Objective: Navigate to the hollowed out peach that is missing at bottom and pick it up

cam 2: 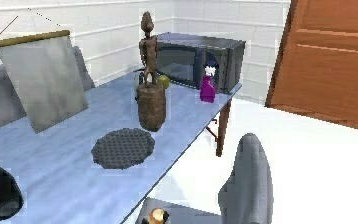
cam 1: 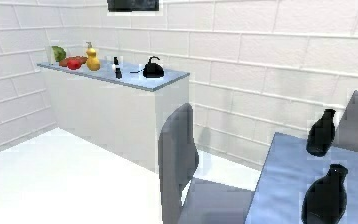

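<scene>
**Orange-yellow fruit on the far counter**

An orange-yellow gourd-shaped thing, peach-like in colour, sits on the blue-grey tabletop of a white counter toward the forward view's left, against the brick wall. Its underside cannot be made out. Just left of it lie a red thing and a green-and-red thing; to its right stand a small dark bottle and a black kettle. Nearer, a grey chair faces a blue dining tabletop bearing two black vases.

In the arm side view that blue tabletop carries a wooden statue on a brown barrel, a microwave, a purple bottle and a dark round mat. A wooden door stands beyond.

The claw's state cannot be told.
</scene>
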### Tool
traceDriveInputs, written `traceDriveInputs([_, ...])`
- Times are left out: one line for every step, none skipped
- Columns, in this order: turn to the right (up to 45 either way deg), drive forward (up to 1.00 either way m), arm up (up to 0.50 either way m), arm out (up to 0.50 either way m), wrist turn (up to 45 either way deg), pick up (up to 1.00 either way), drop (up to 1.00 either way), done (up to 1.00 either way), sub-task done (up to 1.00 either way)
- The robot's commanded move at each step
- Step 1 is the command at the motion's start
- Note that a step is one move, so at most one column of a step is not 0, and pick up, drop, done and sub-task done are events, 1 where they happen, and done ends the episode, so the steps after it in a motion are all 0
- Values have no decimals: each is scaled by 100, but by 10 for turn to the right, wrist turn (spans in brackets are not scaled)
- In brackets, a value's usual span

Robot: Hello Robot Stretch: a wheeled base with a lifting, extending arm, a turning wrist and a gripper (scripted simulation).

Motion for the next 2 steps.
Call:
traceDriveInputs([0, 0, 10, 0, 0, 0, 0, 0, 0])
traceDriveInputs([0, 0, 0, 0, 0, 0, 0, 100, 0])
